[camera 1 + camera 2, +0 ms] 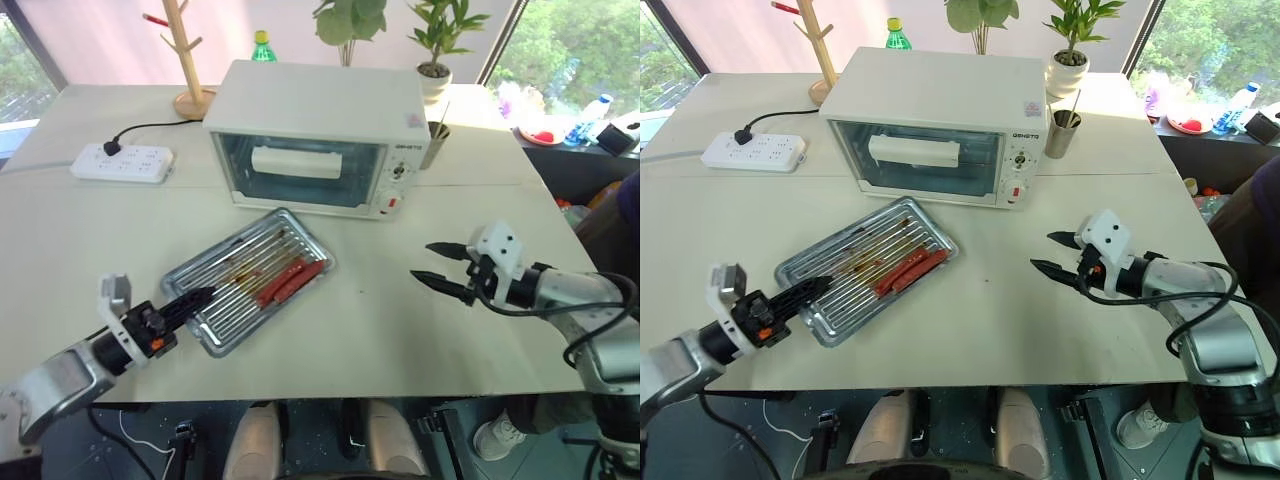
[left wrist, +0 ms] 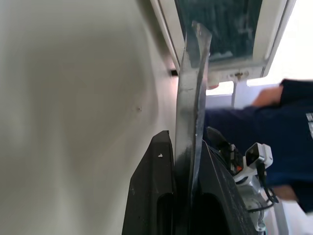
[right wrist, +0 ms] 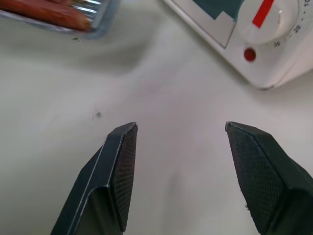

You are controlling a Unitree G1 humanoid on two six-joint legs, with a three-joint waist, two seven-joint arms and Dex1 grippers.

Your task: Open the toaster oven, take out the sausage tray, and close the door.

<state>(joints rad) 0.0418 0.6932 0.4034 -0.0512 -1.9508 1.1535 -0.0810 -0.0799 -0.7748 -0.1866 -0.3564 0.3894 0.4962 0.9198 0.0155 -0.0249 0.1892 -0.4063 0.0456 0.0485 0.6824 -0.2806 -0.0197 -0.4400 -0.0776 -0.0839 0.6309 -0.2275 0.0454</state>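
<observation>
Shiny metal sausage tray (image 1: 250, 279) is held above the table (image 1: 400, 330), left end effector (image 1: 192, 299) clamped on its rim, right end effector (image 1: 437, 267) spread wide, oven door (image 1: 300, 169) shut.

one toaster oven (image 1: 318, 135); one sausage tray (image 1: 250, 279); two grippers (image 1: 441, 268)

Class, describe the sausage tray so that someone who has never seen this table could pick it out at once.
Start at the white toaster oven at the back of the table. Above the tabletop just in front of it, toward the robot's left, hangs the sausage tray, set at an angle, its near corner pinched by the left gripper. It is the table's one shiny metal tray, with a wire rack and red sausages.
</observation>
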